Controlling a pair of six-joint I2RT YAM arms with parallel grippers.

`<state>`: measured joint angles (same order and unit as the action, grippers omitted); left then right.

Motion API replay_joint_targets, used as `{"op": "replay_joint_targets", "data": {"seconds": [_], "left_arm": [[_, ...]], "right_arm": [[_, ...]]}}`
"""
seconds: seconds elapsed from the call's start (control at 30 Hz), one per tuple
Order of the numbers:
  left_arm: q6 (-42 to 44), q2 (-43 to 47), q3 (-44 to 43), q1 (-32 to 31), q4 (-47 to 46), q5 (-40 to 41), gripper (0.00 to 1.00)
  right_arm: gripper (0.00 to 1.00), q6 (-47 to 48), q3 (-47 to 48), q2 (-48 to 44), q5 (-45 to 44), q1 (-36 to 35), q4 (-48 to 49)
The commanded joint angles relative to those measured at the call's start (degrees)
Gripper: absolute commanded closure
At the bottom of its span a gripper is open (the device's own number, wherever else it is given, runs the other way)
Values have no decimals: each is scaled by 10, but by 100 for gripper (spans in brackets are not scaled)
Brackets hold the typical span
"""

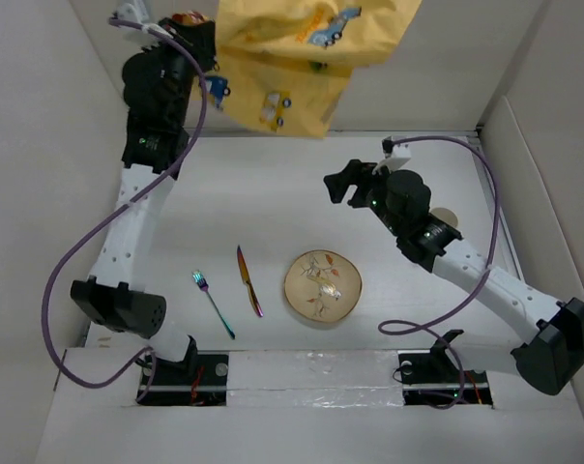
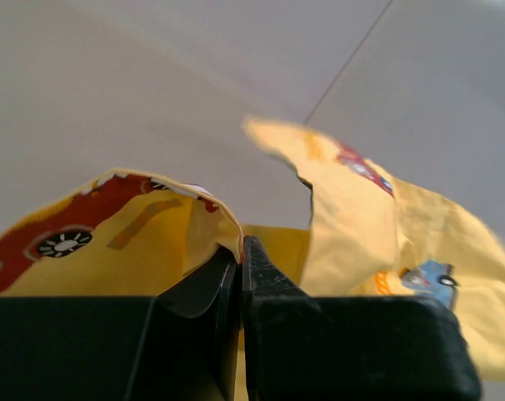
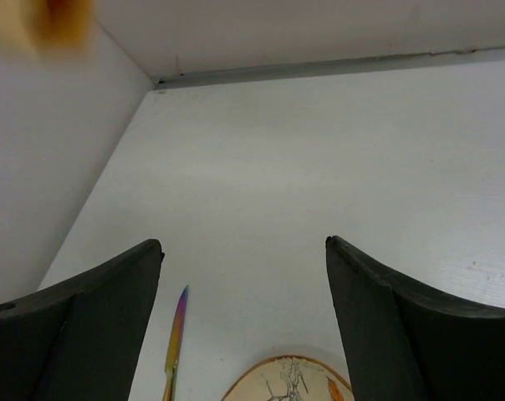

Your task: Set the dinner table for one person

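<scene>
**A:** Where is the left gripper (image 2: 242, 251)?

**B:** It is raised high at the far left. Its jaws are pressed together on a fold of the yellow placemat (image 1: 302, 53), the cloth printed with cartoon cars. The cloth hangs bunched in the air in front of the far wall, and its lower edge dangles above the far edge of the dinner table (image 1: 273, 193).

**A:** And the right gripper (image 3: 244, 244)?

**B:** Its fingers are spread wide with nothing between them. It is held above the table's middle, right of centre, and its wrist camera looks over bare white surface toward the far left corner.

**A:** What lies on the table?

**B:** There are three things in a row near the front edge. An iridescent fork (image 1: 213, 304) is on the left, and a knife (image 1: 249, 280) with the same rainbow sheen is just right of it. A round cream plate (image 1: 322, 285) with a floral pattern is right of the knife. None of the three touch. The knife's tip and the plate's rim show at the bottom of the right wrist view.
</scene>
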<state>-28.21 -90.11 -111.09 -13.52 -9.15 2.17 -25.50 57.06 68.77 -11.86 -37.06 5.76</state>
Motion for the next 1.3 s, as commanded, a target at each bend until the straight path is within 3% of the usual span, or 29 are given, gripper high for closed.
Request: {"op": "replay_joint_targets", "data": {"seconds": [0.0,0.13,0.23,0.33,0.43,0.5,0.53,0.57,0.6,0.63,0.73,0.8,0.83,0.87,0.97,1.0,1.03,1.1,1.13,1.17,1.27], "left_arm": [[-96,-53,119,7,-23,-57,100],[-174,-94,206,40,-97,-124,100],[-157,-189,149,46,-51,-123,100],[-149,-268,101,41,-72,-125,100],[-129,-356,-6,26,-41,-116,100],[-110,-435,-133,8,-7,-112,100],[-93,-508,-246,-3,37,-113,100],[-92,-509,-247,-3,38,-113,100],[-90,-524,-264,-11,30,-118,100],[-91,-540,-275,-11,20,-123,100],[-87,-539,-252,-24,-12,-132,100],[-64,-536,-245,-30,-14,-134,69],[-49,-534,-247,-35,-6,-133,56],[-20,-529,-244,-35,6,-119,34],[4,-468,-160,-30,19,-86,10],[3,-416,-123,-16,-7,-77,7],[-3,-386,-46,-10,-21,-70,7],[-20,-300,33,2,-56,-33,10],[-25,-269,120,9,-71,-4,14],[-28,-239,169,10,-89,34,36],[-54,-159,290,15,-100,105,85]], "right_arm": [[15,5,39,28,-16,17,-1],[11,-7,39,80,24,23,14],[10,-15,30,104,36,23,18],[10,-23,21,130,30,29,19],[10,-25,17,145,25,29,19],[12,-25,17,150,21,29,15],[17,-25,12,156,8,29,15],[17,-25,12,163,8,29,15],[36,-25,13,171,5,29,17],[45,-24,22,181,-2,29,16],[59,-26,45,232,-1,29,-4],[78,-33,53,267,9,29,-7],[80,-39,54,275,14,29,-7],[79,-42,52,283,17,29,2],[68,-50,51,311,21,22,10],[55,-50,51,316,24,22,12],[52,-49,52,326,28,15,14],[49,-47,60,334,26,0,18],[48,-47,67,341,20,-7,13],[47,-43,73,344,11,-20,7],[45,-32,100,363,0,-30,-20]]}}
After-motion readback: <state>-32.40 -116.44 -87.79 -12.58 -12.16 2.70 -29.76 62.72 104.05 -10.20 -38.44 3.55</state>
